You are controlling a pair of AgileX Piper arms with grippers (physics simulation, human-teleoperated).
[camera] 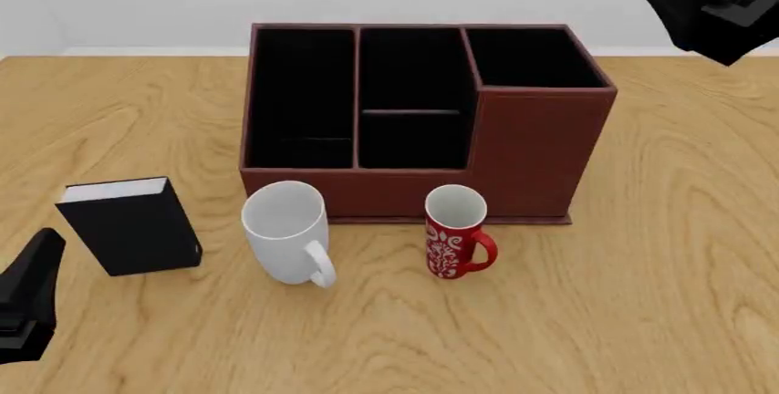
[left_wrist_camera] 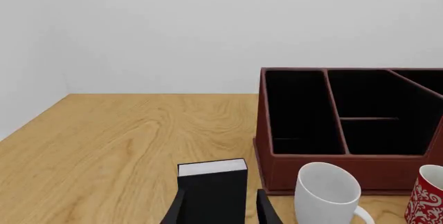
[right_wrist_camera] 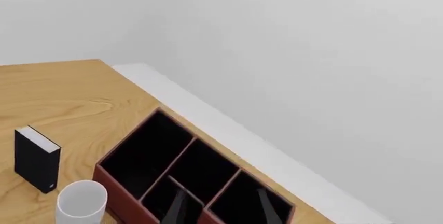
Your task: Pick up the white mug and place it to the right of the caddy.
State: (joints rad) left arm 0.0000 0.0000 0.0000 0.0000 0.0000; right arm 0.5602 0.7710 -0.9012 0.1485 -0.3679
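The white mug (camera: 286, 228) stands upright on the table just in front of the caddy's left half, handle toward me. It also shows in the left wrist view (left_wrist_camera: 325, 193) and the right wrist view (right_wrist_camera: 81, 202). The caddy (camera: 535, 148) is a reddish-brown box with black-lined compartments, its right corner section taller; it also shows in both wrist views (left_wrist_camera: 277, 169) (right_wrist_camera: 114, 181). My left gripper (left_wrist_camera: 220, 212) is open and empty, low at the front left (camera: 27, 303), in front of the black book. My right gripper (right_wrist_camera: 223, 208) is open and empty, high above the caddy's back right (camera: 718, 2).
A red mug with white swirls (camera: 457, 232) stands right of the white mug, in front of the caddy. A black book with white pages (camera: 128, 225) stands upright left of the white mug, between it and my left gripper. Bare wooden table (camera: 681, 257) lies right of the caddy.
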